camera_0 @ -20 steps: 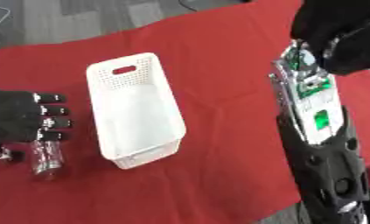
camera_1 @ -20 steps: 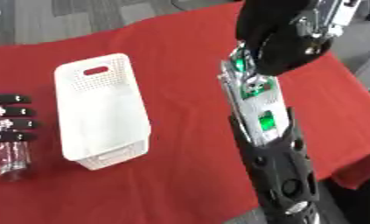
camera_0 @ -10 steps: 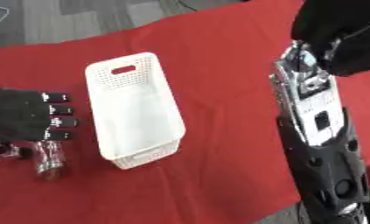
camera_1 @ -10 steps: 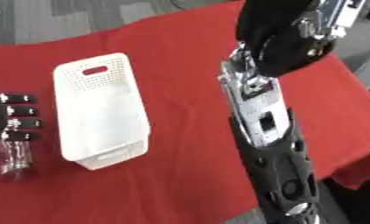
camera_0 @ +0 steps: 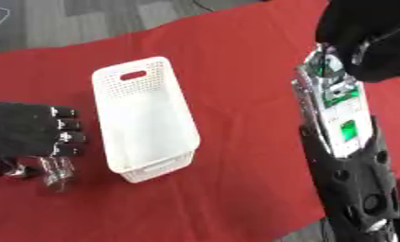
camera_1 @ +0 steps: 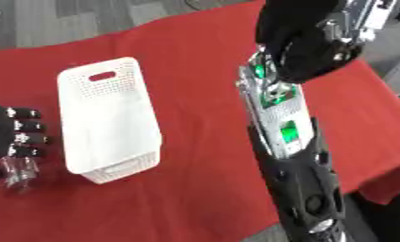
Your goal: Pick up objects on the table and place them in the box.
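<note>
Bottle (camera_0: 54,171) lengthwise toward near edge

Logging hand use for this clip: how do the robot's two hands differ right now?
The left hand lies low on the red table, over a small clear object; the right hand is raised well above it, touching nothing. Left fingers reach toward the box; right fingers curl. Both are black.

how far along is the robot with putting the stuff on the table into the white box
Nothing looks done: the white box appears empty. In hand: the left hand is over a clear bottle-like object lying left of the box, fingers extended, not closed on it. Lifting and placing it remain. The right hand is raised, away from the box.
</note>
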Action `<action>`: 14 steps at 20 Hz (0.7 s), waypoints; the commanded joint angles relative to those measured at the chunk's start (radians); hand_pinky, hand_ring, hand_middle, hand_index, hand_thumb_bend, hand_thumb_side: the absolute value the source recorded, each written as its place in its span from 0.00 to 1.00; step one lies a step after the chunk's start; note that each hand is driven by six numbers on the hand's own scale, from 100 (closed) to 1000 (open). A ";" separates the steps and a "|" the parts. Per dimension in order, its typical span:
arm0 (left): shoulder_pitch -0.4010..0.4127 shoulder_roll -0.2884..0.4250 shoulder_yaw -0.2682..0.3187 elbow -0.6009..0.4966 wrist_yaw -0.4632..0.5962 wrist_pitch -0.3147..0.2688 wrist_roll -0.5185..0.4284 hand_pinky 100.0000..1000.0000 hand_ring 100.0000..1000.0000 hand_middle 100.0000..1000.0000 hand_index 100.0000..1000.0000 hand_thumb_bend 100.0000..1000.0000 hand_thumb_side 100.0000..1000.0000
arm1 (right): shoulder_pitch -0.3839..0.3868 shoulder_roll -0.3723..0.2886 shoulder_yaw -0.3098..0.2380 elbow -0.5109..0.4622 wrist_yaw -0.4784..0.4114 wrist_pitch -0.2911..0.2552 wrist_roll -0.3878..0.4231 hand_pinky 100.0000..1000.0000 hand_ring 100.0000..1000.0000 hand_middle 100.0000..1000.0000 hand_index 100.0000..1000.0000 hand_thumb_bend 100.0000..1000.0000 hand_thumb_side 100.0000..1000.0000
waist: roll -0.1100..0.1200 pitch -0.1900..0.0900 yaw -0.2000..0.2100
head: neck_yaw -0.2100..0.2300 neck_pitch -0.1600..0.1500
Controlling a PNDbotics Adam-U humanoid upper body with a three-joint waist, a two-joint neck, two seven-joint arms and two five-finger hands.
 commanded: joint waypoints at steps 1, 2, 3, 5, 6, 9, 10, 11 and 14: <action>-0.008 0.010 0.002 0.001 0.056 -0.001 -0.040 0.72 0.70 0.73 0.78 0.46 0.22 | -0.019 0.006 0.001 -0.013 -0.005 -0.015 -0.010 0.36 0.45 0.55 0.65 0.00 1.00 | 0.002 -0.011 -0.002 | 0.006 0.000; -0.007 0.009 0.001 0.002 0.070 -0.001 -0.054 0.73 0.71 0.73 0.78 0.46 0.22 | -0.019 0.007 0.001 -0.013 -0.005 -0.016 -0.010 0.36 0.45 0.55 0.65 0.00 1.00 | 0.003 -0.011 -0.003 | 0.006 0.000; -0.007 0.008 0.002 0.004 0.083 -0.001 -0.067 0.73 0.70 0.73 0.78 0.47 0.22 | -0.020 0.008 0.001 -0.013 -0.005 -0.016 -0.010 0.36 0.45 0.55 0.65 0.00 1.00 | 0.003 -0.010 -0.004 | 0.007 0.000; -0.005 0.007 0.003 0.005 0.104 -0.001 -0.094 0.73 0.70 0.73 0.78 0.48 0.22 | -0.022 0.010 0.001 -0.013 -0.004 -0.017 -0.010 0.36 0.45 0.55 0.65 0.00 1.00 | 0.003 -0.008 -0.006 | 0.008 0.000; -0.004 0.007 0.004 0.004 0.112 -0.001 -0.107 0.72 0.70 0.73 0.78 0.48 0.22 | -0.023 0.010 0.000 -0.013 -0.004 -0.018 -0.010 0.36 0.45 0.55 0.65 0.00 1.00 | 0.004 -0.007 -0.007 | 0.008 0.000; -0.002 0.007 0.008 0.002 0.132 -0.001 -0.136 0.71 0.70 0.72 0.78 0.49 0.22 | -0.025 0.012 0.000 -0.013 -0.003 -0.020 -0.011 0.36 0.45 0.55 0.65 0.00 1.00 | 0.005 -0.005 -0.010 | 0.008 0.000; -0.001 0.007 0.009 0.001 0.138 -0.001 -0.143 0.70 0.69 0.72 0.77 0.48 0.22 | -0.026 0.013 0.000 -0.013 -0.002 -0.020 -0.011 0.36 0.45 0.55 0.65 0.00 1.00 | 0.005 -0.004 -0.011 | 0.008 0.000; 0.000 0.007 0.010 0.001 0.142 -0.001 -0.150 0.69 0.67 0.70 0.76 0.48 0.22 | -0.026 0.013 0.000 -0.013 -0.002 -0.021 -0.011 0.36 0.45 0.55 0.65 0.00 1.00 | 0.006 -0.004 -0.011 | 0.009 0.000; 0.005 0.008 0.014 0.001 0.154 -0.001 -0.163 0.57 0.60 0.65 0.71 0.42 0.21 | -0.027 0.014 0.000 -0.013 -0.001 -0.022 -0.012 0.36 0.44 0.55 0.65 0.00 1.00 | 0.006 -0.003 -0.012 | 0.010 0.000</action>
